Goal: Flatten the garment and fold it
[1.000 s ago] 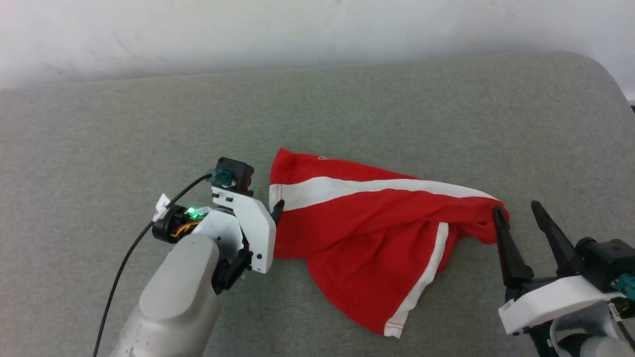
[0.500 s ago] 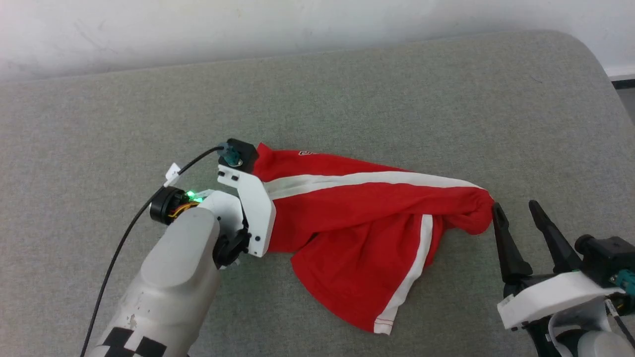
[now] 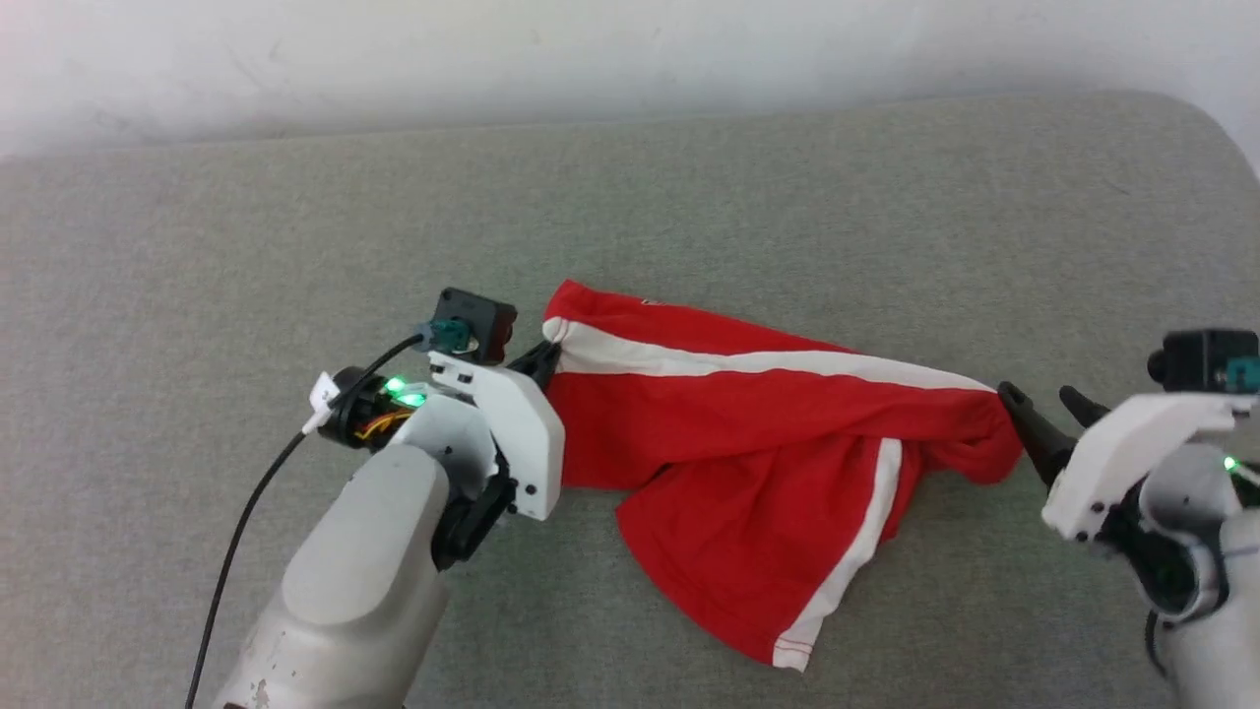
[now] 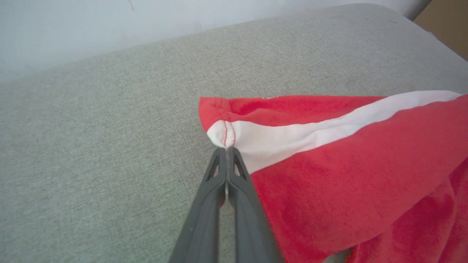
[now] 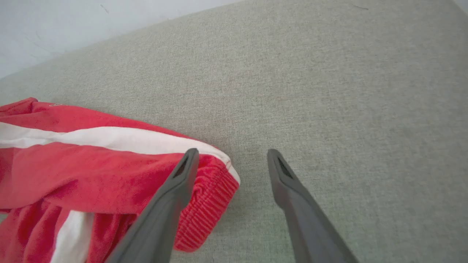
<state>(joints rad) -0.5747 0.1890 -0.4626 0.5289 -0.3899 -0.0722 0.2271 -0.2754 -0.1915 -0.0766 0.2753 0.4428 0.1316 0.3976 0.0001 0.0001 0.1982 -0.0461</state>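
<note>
The garment [image 3: 748, 433], red shorts with white side stripes, lies crumpled on the grey cushion, one leg trailing toward me. My left gripper [image 3: 546, 354] is shut on the garment's left hem corner, pinching the white stripe's end [image 4: 226, 140]. The left wrist view shows that gripper [image 4: 226, 149] with its fingers pressed together on the stitched edge. My right gripper [image 3: 1039, 399] stands open at the garment's right end. In the right wrist view, one finger of the right gripper [image 5: 232, 153] lies over the ribbed red waistband [image 5: 208, 204], and the other is over bare cushion.
The grey upholstered cushion [image 3: 689, 217] runs back to a white wall [image 3: 591, 59] and rounds off at the far right [image 3: 1201, 128]. A black cable [image 3: 246, 512] trails from my left wrist. A brown panel [image 4: 449, 25] shows past the cushion's corner.
My left gripper went from open beside the hem to shut on its corner. The right gripper has closed in on the waistband end and is still open. The head camera shifted.
</note>
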